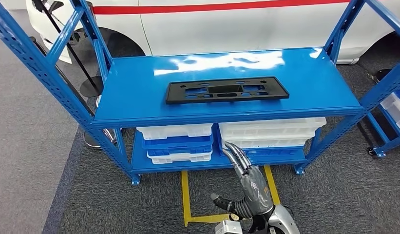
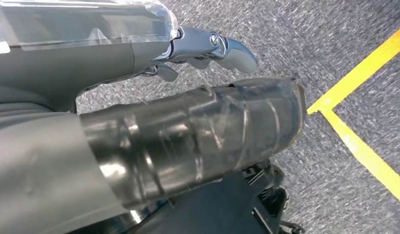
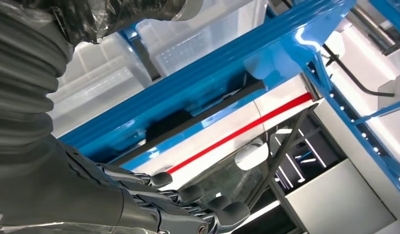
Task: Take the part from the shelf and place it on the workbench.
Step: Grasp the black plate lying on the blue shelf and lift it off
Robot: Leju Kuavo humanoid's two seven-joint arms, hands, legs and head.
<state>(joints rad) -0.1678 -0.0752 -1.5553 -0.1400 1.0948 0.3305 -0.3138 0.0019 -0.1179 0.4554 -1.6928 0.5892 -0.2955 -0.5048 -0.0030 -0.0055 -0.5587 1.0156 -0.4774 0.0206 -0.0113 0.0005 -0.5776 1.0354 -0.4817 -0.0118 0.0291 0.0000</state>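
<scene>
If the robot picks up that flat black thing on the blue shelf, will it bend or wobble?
The black part looks like thin moulded plastic, long, flat and full of cut-outs, so it is probably light and may flex a little if lifted by one end. It lies flat, so it shouldn't roll. On the glossy blue shelf it might slide when the right robot hand pushes it.

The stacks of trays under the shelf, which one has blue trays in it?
Both: in the left stack, blue trays sit sandwiched between white ones. The right stack, behind the right hand, shows white trays with blue at the bottom.
</scene>
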